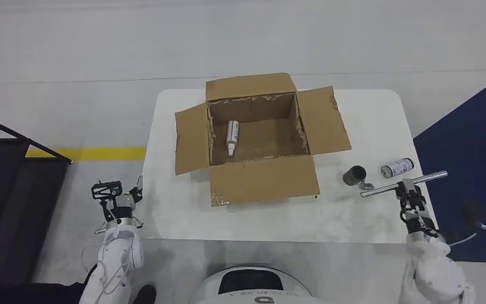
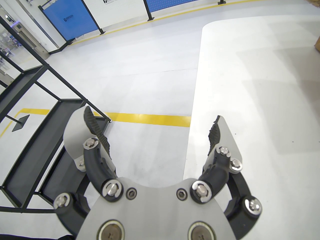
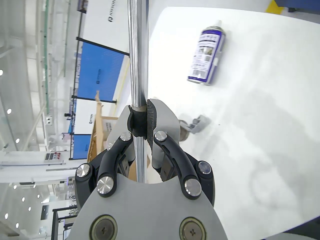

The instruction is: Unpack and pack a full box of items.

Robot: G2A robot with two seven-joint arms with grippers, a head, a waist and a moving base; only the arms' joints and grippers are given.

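Box (image 1: 266,181) of plain brown cardboard stands open at the middle of the counter (image 1: 182,205), all four flaps folded outward, as I run the rig from afar. My right fingers (image 3: 150,122) are clenched on one polished steel rod (image 3: 138,51), gripping it partway along its length at the counter's near right corner. I cannot tell whether the rod touches the surface. In the right wrist view its lower stretch runs out of sight behind the palm. My left fingers (image 2: 96,129) are released and spread wide, hanging just off the counter's near left corner, above the floor.

Two more items lie on the counter near the rod, between it and the box. One is a blue-and-white spray can (image 3: 206,56) on its side. The other is a dark, squat cylinder (image 1: 354,176) with a small grey piece (image 3: 200,123) just beside it. I cannot make out what that cylinder is, and in the right wrist view my fingers hide most of it. Inside the box, one white bottle (image 1: 232,137) lies on its side toward the left wall. The box is cut off at the edge of the left wrist view, two corners of cardboard showing. One black metal rack (image 2: 37,146) stands on the floor left of the counter, beside a yellow floor line (image 2: 150,119).
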